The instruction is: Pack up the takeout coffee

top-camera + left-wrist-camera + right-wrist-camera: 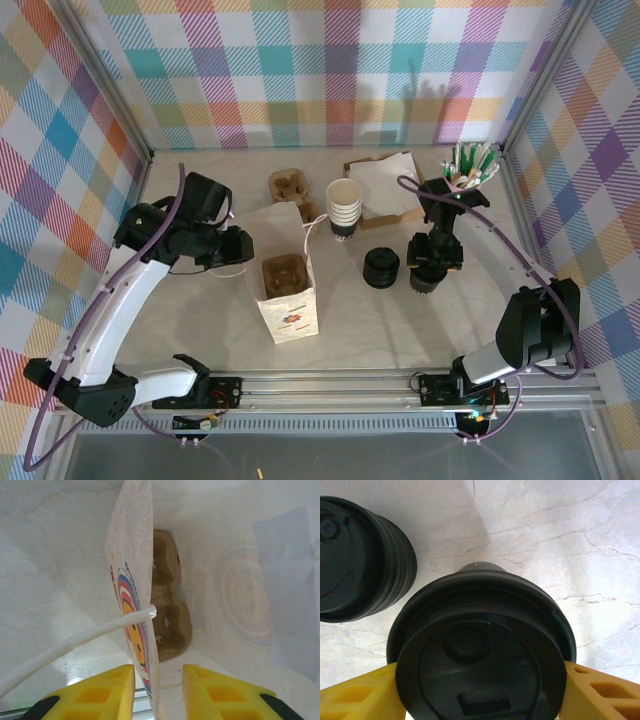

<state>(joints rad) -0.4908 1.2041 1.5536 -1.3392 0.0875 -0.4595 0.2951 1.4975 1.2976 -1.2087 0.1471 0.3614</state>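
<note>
The takeout coffee (480, 645) stands on the table right of centre, its round black lid directly under my right wrist camera. My right gripper (481, 669) has closed on it (428, 270), one yellow finger (365, 695) on each side of the lid. The lid hides where the pads touch the cup. My left gripper (159, 672) is at the upright white paper bag (290, 305). Its jaws are open and straddle the bag's printed wall (132, 580) without touching it. A brown cup carrier (170, 620) lies in the bottom of the bag.
A squat stack of black lids (381, 268) sits just left of the coffee. Behind it are stacked lidless cream cups (344, 208), a loose brown carrier (288, 185), a cardboard box with papers (385, 185) and a holder of straws (470, 165). Checked walls enclose the table.
</note>
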